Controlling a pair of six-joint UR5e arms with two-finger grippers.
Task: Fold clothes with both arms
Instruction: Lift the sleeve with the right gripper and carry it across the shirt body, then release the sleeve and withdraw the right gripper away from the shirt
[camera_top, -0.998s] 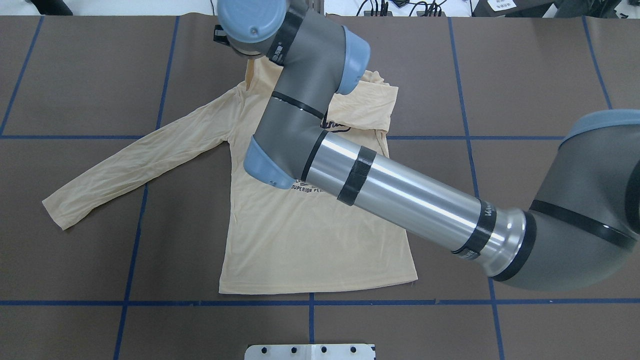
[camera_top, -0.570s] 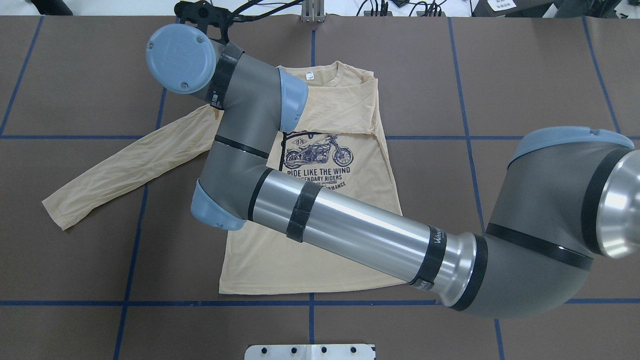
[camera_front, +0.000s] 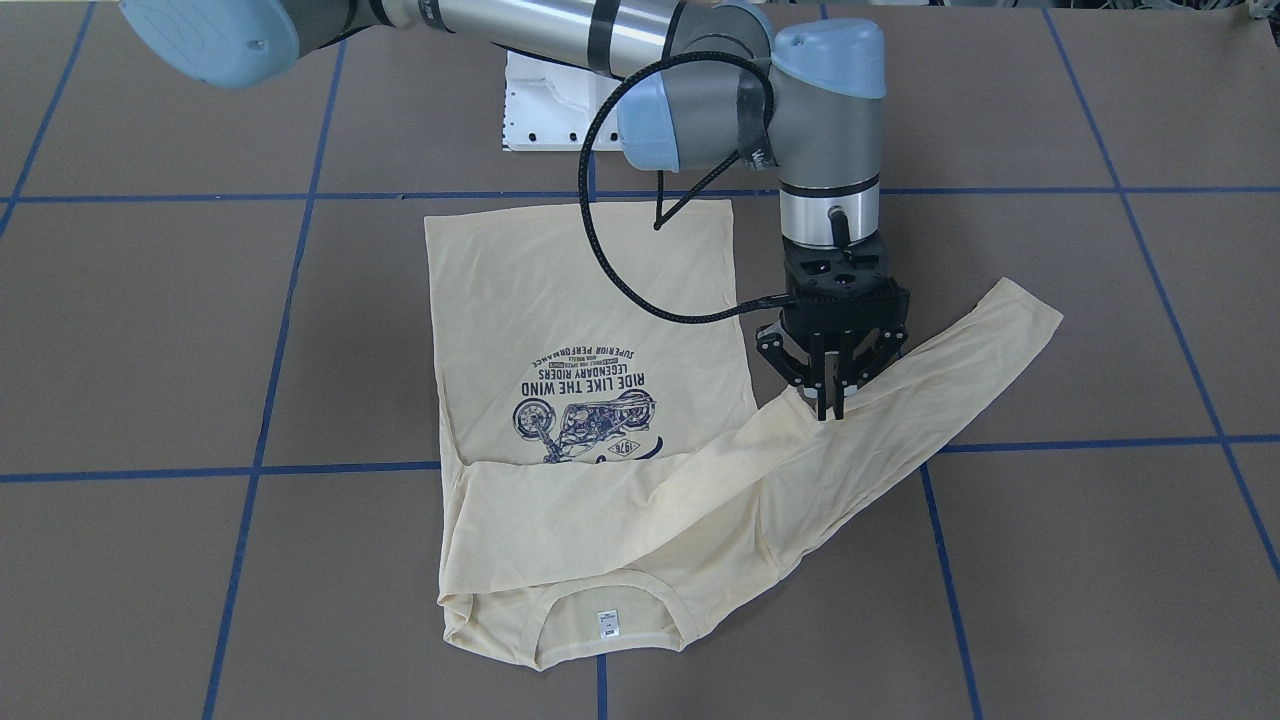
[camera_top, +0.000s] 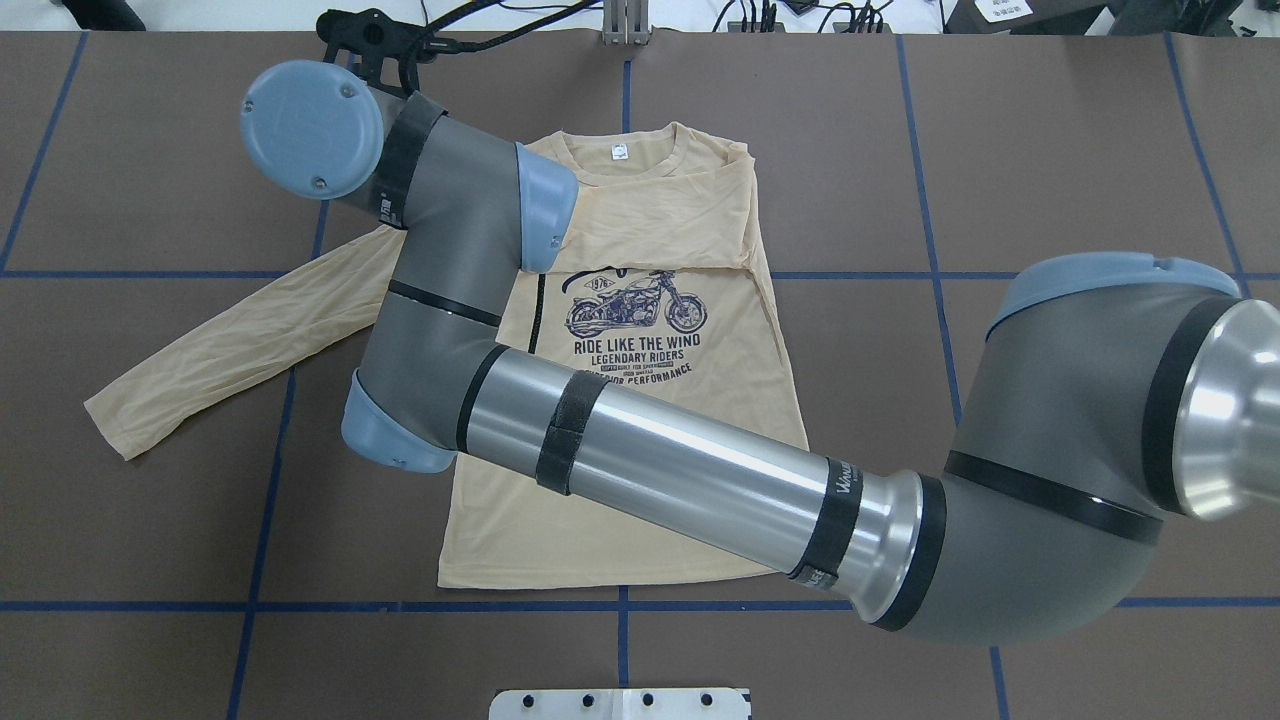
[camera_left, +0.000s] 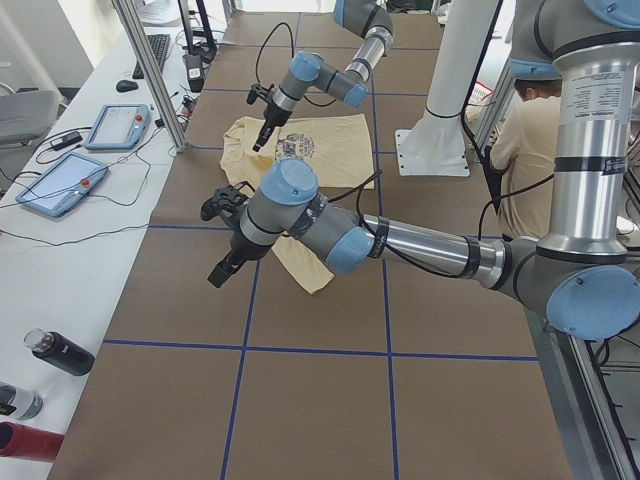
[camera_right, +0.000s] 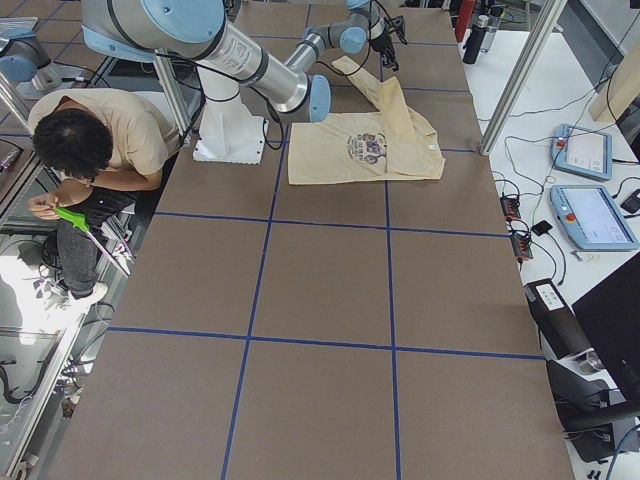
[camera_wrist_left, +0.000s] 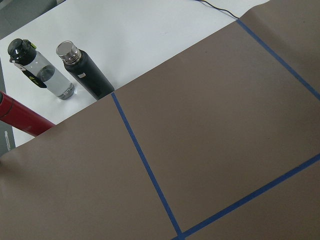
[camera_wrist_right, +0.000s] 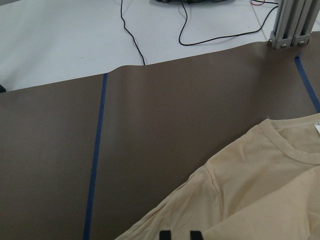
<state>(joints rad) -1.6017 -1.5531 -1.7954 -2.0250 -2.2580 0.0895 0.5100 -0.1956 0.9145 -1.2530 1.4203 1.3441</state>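
The cream-yellow T-shirt (camera_front: 580, 300) lies flat and print-up on the brown table (camera_front: 150, 350). Its left sleeve (camera_front: 600, 510) is folded across the chest just under the collar. Its right sleeve (camera_top: 230, 340) stretches straight out to the side. My right arm reaches across the shirt. My right gripper (camera_front: 829, 408) points down over that sleeve's shoulder end, fingers (camera_wrist_right: 165, 234) close together, holding the folded sleeve's cuff. My left gripper (camera_left: 218, 275) shows only in the exterior left view, over bare table past the sleeve's cuff; I cannot tell whether it is open or shut.
Bottles (camera_wrist_left: 85, 75) lie on the white bench past the table's left end, with tablets (camera_left: 115, 125) and cables. A metal post (camera_wrist_right: 292, 25) stands at the far edge. The white pedestal base (camera_front: 540, 100) sits at the near edge. A person (camera_right: 90, 130) sits beside the robot.
My right arm has swung from over the collar and folded left sleeve across to the right shoulder. The folded sleeve and print are now uncovered. Apart from the folded sleeve, the shirt has not moved.
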